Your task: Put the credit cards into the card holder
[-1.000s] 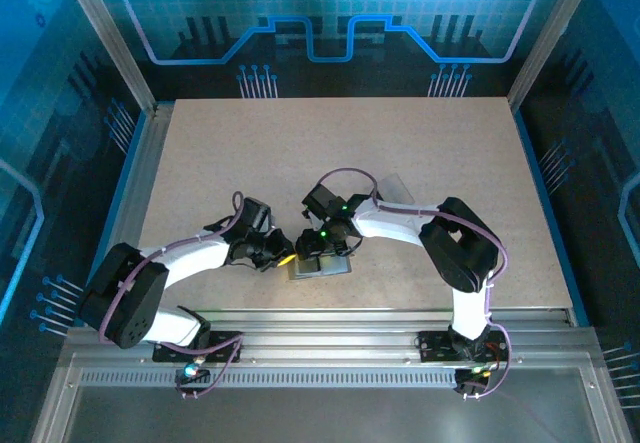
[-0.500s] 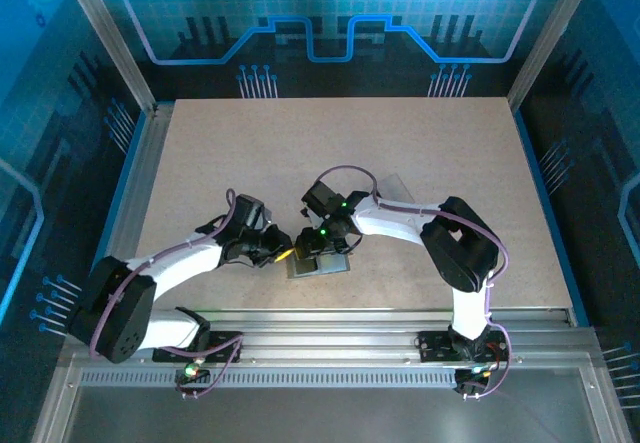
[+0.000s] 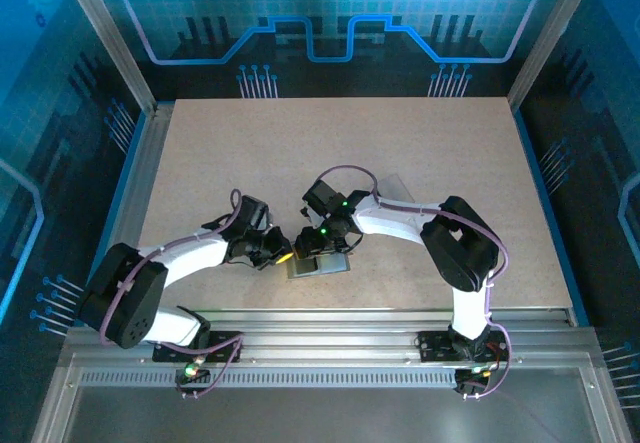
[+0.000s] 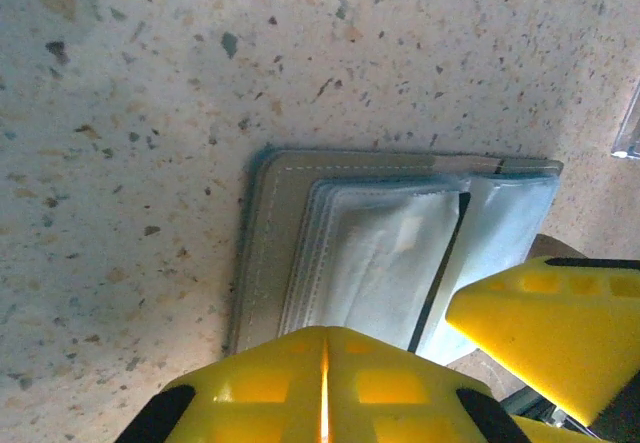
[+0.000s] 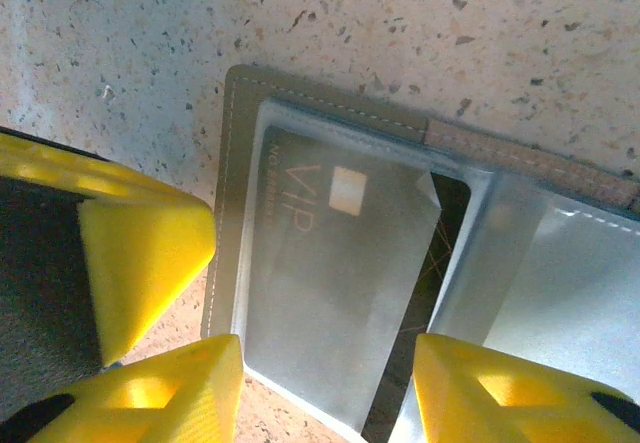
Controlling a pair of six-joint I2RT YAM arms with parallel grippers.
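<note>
Grey card holder [image 3: 325, 266] stays put; left jaws pinched together.

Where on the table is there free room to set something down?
The table is bare across its far third and right of the right arm. Crowded near-centre: left gripper and right gripper meet over the card holder.

Grey stitched card holder [image 4: 268, 243], black credit card [image 5: 320, 253], yellow fingers [image 5: 500, 393], speckled beige table [image 5: 600, 43].
</note>
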